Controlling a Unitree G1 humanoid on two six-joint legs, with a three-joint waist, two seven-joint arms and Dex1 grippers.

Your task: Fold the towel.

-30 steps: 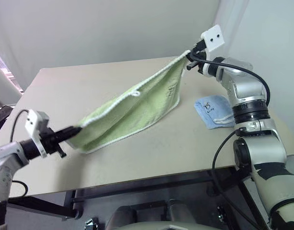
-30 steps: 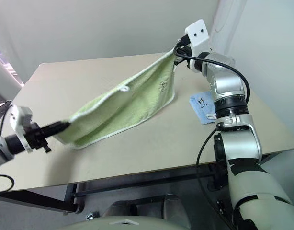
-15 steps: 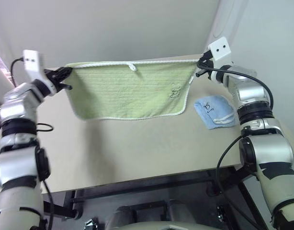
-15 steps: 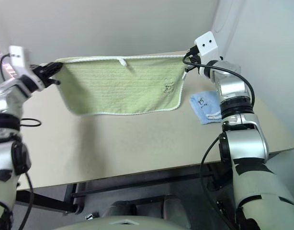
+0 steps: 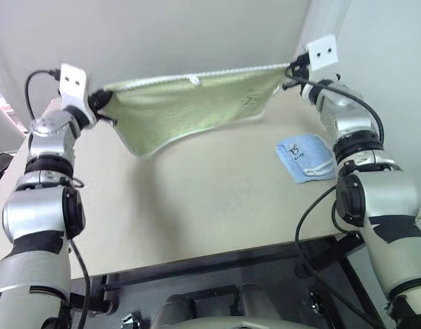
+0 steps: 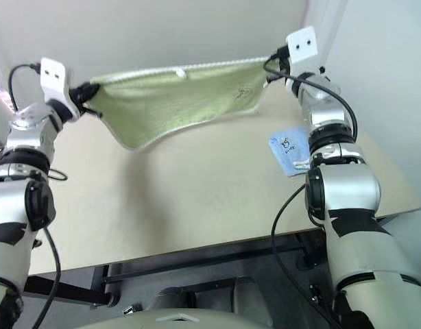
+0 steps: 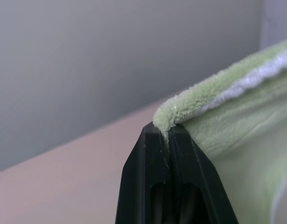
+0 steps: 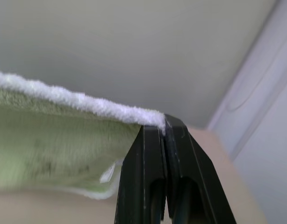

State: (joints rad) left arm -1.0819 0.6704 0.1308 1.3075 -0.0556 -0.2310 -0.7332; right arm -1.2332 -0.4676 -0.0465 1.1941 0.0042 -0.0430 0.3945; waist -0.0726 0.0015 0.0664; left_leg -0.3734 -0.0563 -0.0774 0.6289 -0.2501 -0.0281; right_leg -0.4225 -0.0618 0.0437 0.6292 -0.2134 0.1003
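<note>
Step in hand: the light green ribbed towel with white stitched edging (image 5: 190, 110) is held spread in the air by its two upper corners, ready to be laid down for a fold.
Left gripper (image 5: 101, 104): jaws clenched on the towel's left corner, seen closely in the left wrist view.
Right gripper (image 5: 291, 74): jaws clenched on the right corner.
Towel's place: above the far part of the pale beige bench (image 5: 197, 199), its lower edge sagging towards the surface; whether it touches there is unclear.
Long axis: side to side between the grippers, top edge taut, right end a little higher.
Next move: probably lower it flat, keeping both corners level, clear of the small folded blue cloth (image 5: 305, 157).
</note>
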